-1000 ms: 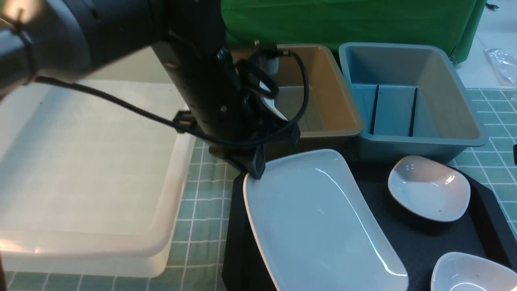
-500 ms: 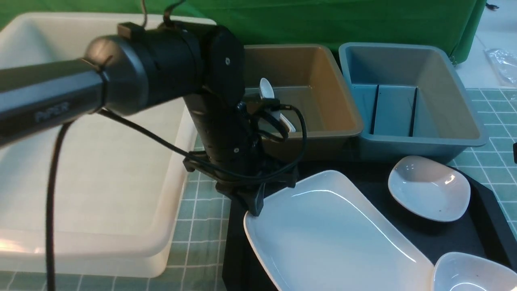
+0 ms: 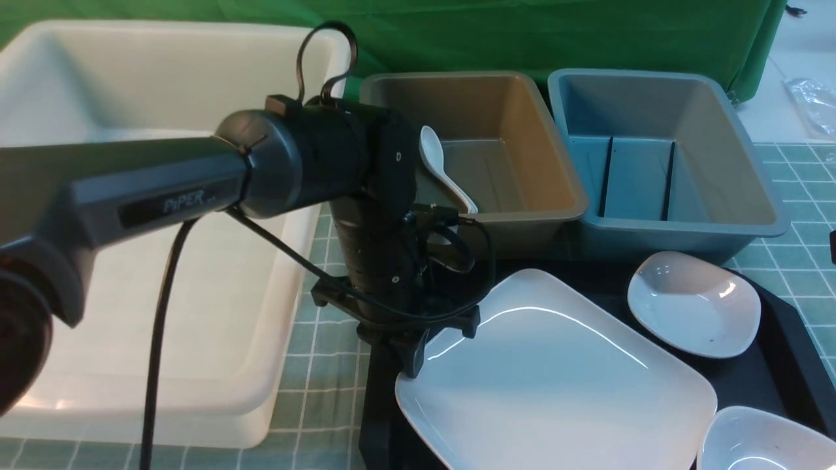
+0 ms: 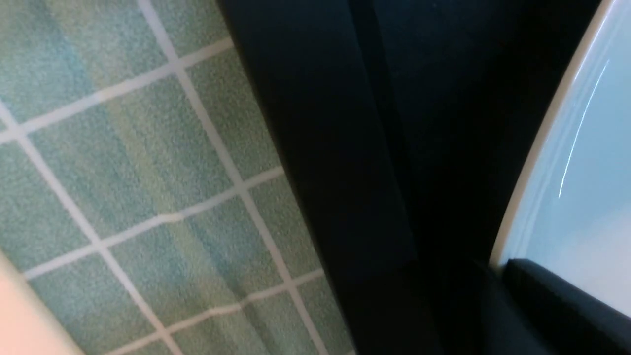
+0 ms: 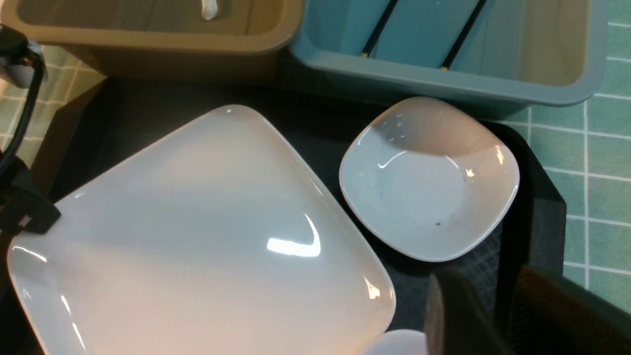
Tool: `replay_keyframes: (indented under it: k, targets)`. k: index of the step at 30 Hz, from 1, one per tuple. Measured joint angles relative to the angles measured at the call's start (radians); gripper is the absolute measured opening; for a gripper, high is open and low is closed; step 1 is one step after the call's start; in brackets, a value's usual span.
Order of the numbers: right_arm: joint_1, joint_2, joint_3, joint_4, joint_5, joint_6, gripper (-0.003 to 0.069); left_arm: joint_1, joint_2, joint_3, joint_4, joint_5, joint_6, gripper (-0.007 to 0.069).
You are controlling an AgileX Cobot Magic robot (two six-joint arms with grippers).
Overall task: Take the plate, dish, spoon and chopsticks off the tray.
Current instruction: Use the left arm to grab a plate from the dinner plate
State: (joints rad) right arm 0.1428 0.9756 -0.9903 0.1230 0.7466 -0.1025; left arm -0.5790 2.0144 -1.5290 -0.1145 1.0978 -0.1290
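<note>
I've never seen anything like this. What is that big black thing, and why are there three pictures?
It is one arm of a two-armed robot. The wide picture looks forward from between the arms, and the other two come from a camera on each wrist. The left gripper is shut on a corner of the large white plate, which sits tilted over the black tray. A small dish and a second dish are also on the tray. A white spoon leans in the brown bin. The right gripper holds nothing.
</note>
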Motion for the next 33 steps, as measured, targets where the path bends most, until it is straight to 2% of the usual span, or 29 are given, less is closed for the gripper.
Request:
replay_keyframes:
  k: [6, 12, 14, 17, 21, 27, 33]
  targets:
    - [0.0, 0.0, 0.0, 0.0, 0.0, 0.0, 0.0216, 0.0, 0.034, 0.0, -0.001, -0.04, -0.003, 0.0091]
    - [0.0, 0.0, 0.0, 0.0, 0.0, 0.0, 0.0216, -0.002, 0.061, 0.0, -0.041, -0.059, -0.004, 0.0251]
    - [0.0, 0.0, 0.0, 0.0, 0.0, 0.0, 0.0216, -0.004, 0.068, 0.0, -0.061, -0.059, -0.004, 0.0326]
    - [0.0, 0.0, 0.0, 0.0, 0.0, -0.001, 0.0216, -0.006, 0.078, 0.0, -0.09, -0.047, -0.004, 0.0375]
    - [0.0, 0.0, 0.0, 0.0, 0.0, -0.001, 0.0216, -0.007, 0.088, 0.0, -0.106, -0.019, -0.004, 0.0363]
    - [0.0, 0.0, 0.0, 0.0, 0.0, -0.001, 0.0216, -0.004, 0.096, -0.001, -0.105, 0.002, 0.002, 0.0193]
    - [0.0, 0.0, 0.0, 0.0, 0.0, -0.013, 0.0216, -0.002, 0.097, -0.001, -0.113, 0.007, 0.007, 0.019]
